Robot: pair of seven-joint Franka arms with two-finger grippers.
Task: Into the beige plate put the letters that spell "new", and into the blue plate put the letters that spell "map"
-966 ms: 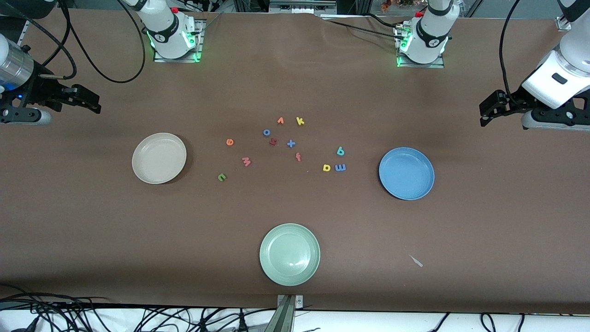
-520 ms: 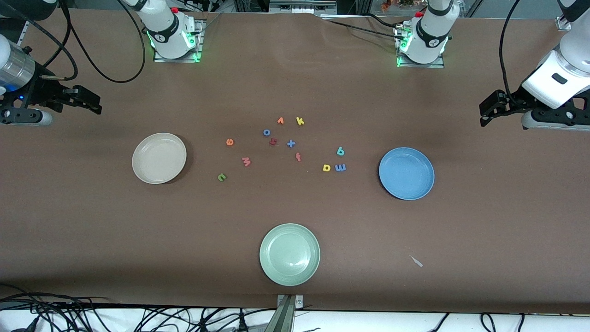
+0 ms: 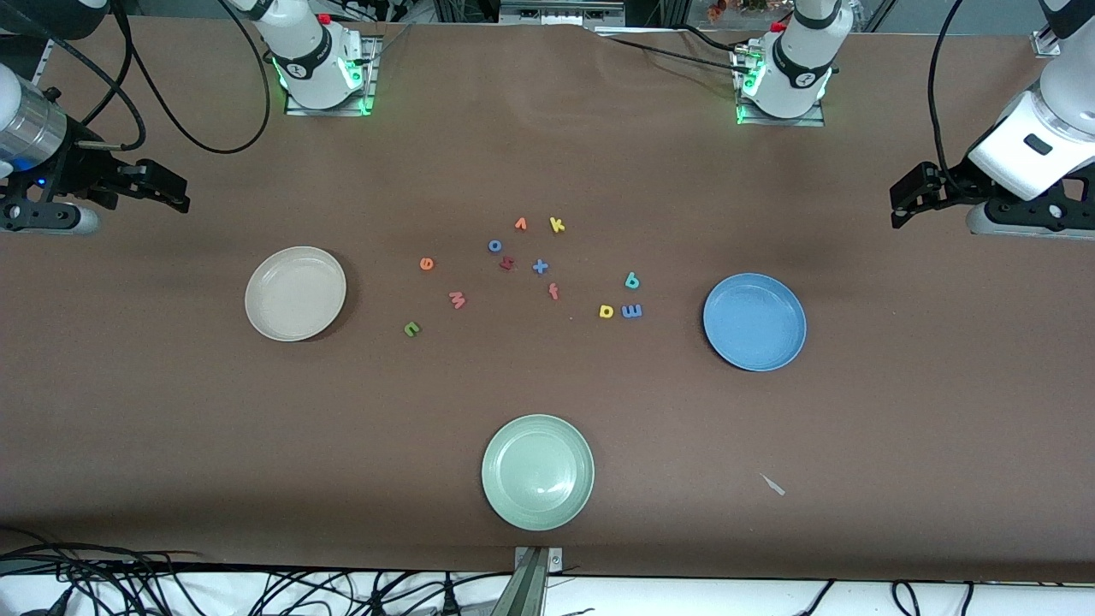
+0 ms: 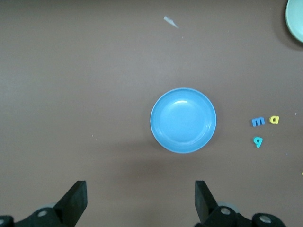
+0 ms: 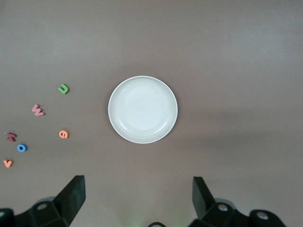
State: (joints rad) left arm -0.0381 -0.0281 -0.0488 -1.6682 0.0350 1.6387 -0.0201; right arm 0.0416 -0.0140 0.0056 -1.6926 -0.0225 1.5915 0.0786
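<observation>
Green "n", pinkish-red "w" and orange "e" lie loose on the brown surface, strung out beside the beige plate, away from the right arm's end. None touches the plate; the "n" is nearest the front camera, the "e" farthest. Plate holds nothing.

Blue "m" and yellow "a" sit just beside each other; teal "p" lies near them, farther from the front camera. All three are beside the blue plate, away from the left arm's end, apart from its rim. That plate holds nothing either.

Between the two groups, mid-surface: dark red "h"-like letter, blue "x", blue "o", orange "v", yellow "k", a reddish "f". Pale green plate sits well nearer the front camera than the letters. Small pale scrap lies near the front edge.

Right hand hangs over bare surface at the right arm's end, fingers spread, gripping nothing; its wrist view looks down on the beige plate. Left hand hangs over bare surface at the left arm's end, fingers spread, gripping nothing.
</observation>
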